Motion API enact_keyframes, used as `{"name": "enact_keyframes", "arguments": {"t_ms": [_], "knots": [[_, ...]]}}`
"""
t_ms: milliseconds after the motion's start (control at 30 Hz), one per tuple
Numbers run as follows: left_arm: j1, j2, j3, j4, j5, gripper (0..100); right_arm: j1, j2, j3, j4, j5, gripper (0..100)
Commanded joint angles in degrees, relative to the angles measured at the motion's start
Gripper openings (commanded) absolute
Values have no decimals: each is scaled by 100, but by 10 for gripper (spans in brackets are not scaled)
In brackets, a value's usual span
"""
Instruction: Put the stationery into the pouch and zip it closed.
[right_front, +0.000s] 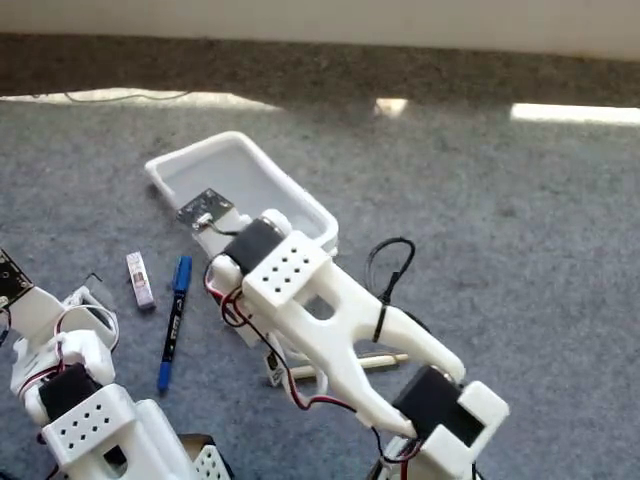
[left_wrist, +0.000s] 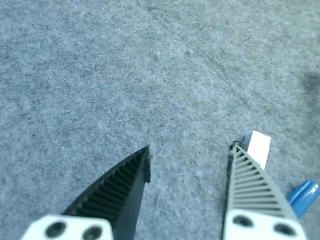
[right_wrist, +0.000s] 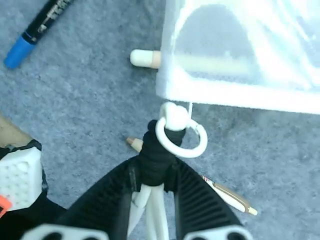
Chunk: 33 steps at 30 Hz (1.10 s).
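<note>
White cable bundle (right_wrist: 155, 145) clamped in right gripper (right_wrist: 155, 165); left gripper (left_wrist: 190, 147) apart near blue pen (left_wrist: 302, 197).

Right arm (right_front: 330, 300) overhangs the pouch (right_front: 215, 170); open carpet (right_front: 500, 220) beyond.

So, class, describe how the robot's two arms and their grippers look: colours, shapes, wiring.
The left arm and right arm have white plastic shells with panels of small holes, black motors and red, black and white wires. The left gripper has ribbed, tapered fingers, one black and one pale grey; the right gripper has two black ones.
</note>
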Motion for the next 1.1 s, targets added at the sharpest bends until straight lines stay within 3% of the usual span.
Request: {"name": "enact_keyframes", "arguments": {"t_ms": [0,233,333,467,800,933,1067], "knots": [[84,-57,-119,-88,53,242,215,-822,796,-532,53,5],[84,-57,-119,-88,53,242,321,-1947,1429,-576,62,31],[84,-57,-119,-88,53,242,321,-2202,1446,-374,501,158],[84,-57,-119,-88,53,242,321,-2299,1455,-251,334,297],[75,-57,-119,-88,53,242,286,-2308,1420,295,299,296],[75,-57,-119,-88,53,242,286,-2281,1675,-31,290,284],[75,-57,-119,-88,53,242,163,-2281,2185,-866,237,200]]}}
